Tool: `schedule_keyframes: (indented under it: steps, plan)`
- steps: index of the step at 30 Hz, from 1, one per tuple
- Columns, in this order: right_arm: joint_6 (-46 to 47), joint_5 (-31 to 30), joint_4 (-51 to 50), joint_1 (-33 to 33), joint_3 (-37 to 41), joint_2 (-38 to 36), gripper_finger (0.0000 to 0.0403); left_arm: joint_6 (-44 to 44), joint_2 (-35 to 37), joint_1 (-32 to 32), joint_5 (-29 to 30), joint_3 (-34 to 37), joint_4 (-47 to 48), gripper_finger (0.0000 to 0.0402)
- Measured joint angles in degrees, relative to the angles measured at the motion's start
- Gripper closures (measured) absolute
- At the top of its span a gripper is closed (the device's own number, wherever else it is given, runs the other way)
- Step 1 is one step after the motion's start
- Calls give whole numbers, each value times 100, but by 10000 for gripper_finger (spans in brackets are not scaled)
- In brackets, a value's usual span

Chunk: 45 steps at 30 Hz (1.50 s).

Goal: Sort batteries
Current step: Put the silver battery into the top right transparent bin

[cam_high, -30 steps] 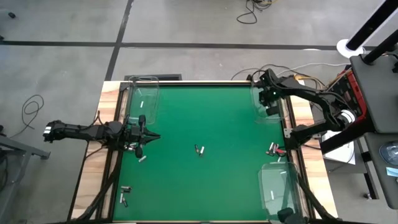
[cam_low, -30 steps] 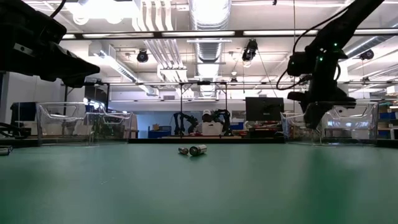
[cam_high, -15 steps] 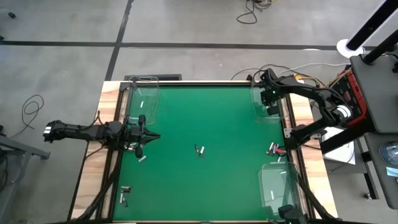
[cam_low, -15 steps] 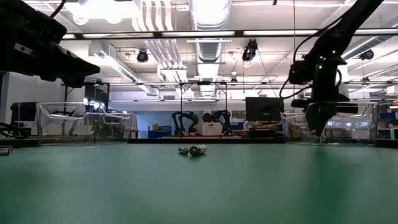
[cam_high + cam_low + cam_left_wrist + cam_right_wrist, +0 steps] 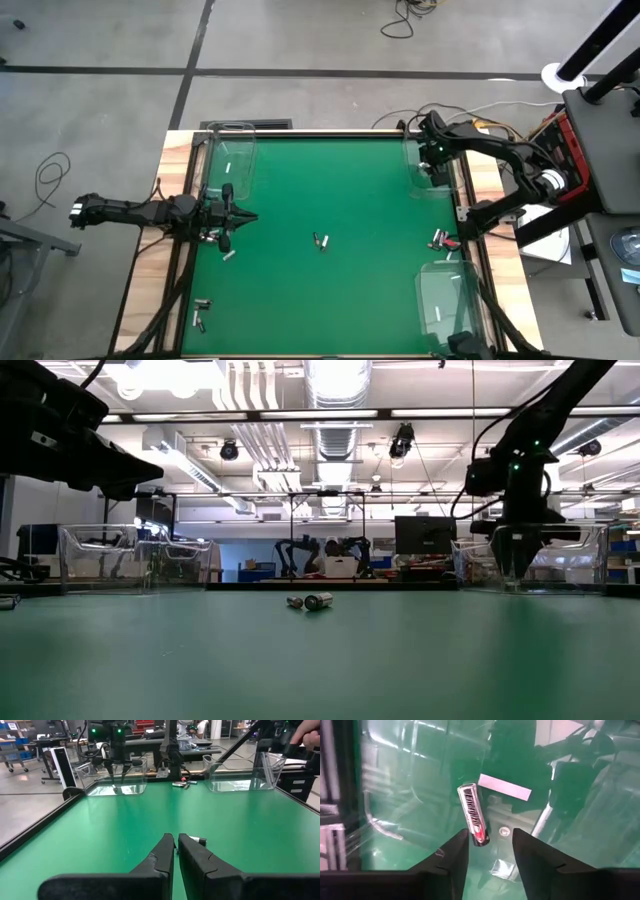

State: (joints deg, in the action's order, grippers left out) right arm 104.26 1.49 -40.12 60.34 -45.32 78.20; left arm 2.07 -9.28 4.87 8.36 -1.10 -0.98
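Right claw (image 5: pixel 489 851): released, above tray (image 5: pixel 432 170); battery (image 5: pixel 474 814) dropping in.
Battery handling: light, rigid, slick; grip mid-barrel.
Left claw (image 5: pixel 175 845): clenched, empty.

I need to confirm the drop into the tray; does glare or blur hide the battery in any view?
Right wrist view: glare streaks the clear tray, yet the battery reads sharply between the right gripper fingers, which are apart. High view: it cannot be made out. Low view: backlit, arms are silhouettes.
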Motion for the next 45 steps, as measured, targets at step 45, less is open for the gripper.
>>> schedule_keyframes:
  steps: [45]
  plan:
    - [1470, -1040, -331, -6957, -4901, 4230, 239, 42, 0, 2, -496, 9, -39, 393]
